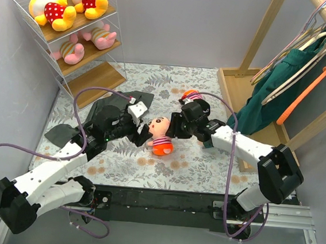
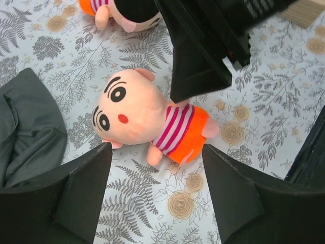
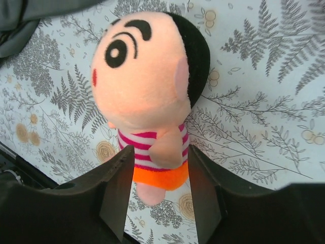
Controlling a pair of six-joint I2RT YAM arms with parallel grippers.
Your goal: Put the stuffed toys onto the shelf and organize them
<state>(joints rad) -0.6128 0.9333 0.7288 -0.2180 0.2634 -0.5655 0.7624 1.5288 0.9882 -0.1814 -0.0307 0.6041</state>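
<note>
Soft matt plush on doll [image 3: 147, 81]. surface [image 3: 264, 101]: matt printed cloth. shelf [image 1: 100, 80]: white-coated wire, pale bare wood boards. right hand [image 3: 161, 152] fingers [image 3: 114, 203]: smooth matt black plastic.

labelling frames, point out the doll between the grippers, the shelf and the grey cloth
doll [image 2: 152, 119], left wrist view, its neck
shelf [image 1: 100, 81], top external view, bare bottom board
cloth [image 2: 28, 127], left wrist view, middle fold
</note>
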